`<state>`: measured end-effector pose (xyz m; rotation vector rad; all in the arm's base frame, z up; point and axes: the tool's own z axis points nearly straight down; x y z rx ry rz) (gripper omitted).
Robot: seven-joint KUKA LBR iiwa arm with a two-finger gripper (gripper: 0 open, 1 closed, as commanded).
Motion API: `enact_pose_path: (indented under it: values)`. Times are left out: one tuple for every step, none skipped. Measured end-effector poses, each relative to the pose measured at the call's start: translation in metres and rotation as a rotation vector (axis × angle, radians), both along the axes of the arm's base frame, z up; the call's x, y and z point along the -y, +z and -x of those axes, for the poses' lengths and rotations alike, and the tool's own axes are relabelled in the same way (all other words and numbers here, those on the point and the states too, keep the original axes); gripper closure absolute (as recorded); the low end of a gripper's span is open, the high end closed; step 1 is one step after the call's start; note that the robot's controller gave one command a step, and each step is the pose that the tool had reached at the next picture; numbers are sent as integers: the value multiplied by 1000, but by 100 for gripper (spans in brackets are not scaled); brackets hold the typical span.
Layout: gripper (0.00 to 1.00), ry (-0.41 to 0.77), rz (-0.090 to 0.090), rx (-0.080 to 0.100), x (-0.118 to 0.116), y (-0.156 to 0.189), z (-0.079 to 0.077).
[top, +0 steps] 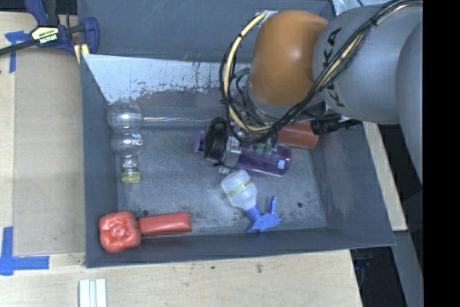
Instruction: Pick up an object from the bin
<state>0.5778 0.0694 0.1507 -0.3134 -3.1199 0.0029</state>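
**End effector (pixel 218 145) low, over the left part of the purple bottle (pixel 267 162); open or closed, I cannot tell.**
Centre over the bottle, clear of the white spray bottle nearer.

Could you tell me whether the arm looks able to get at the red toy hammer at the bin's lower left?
Probably yes: the red toy hammer lies alone with nothing on it, and bare floor separates it from the tool at mid-bin. The bin wall close beside it may cramp the approach.
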Motion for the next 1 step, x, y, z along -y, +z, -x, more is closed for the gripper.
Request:
enact_pose_path:
  values:
    - [100,41,-1,8,20,133,-27]
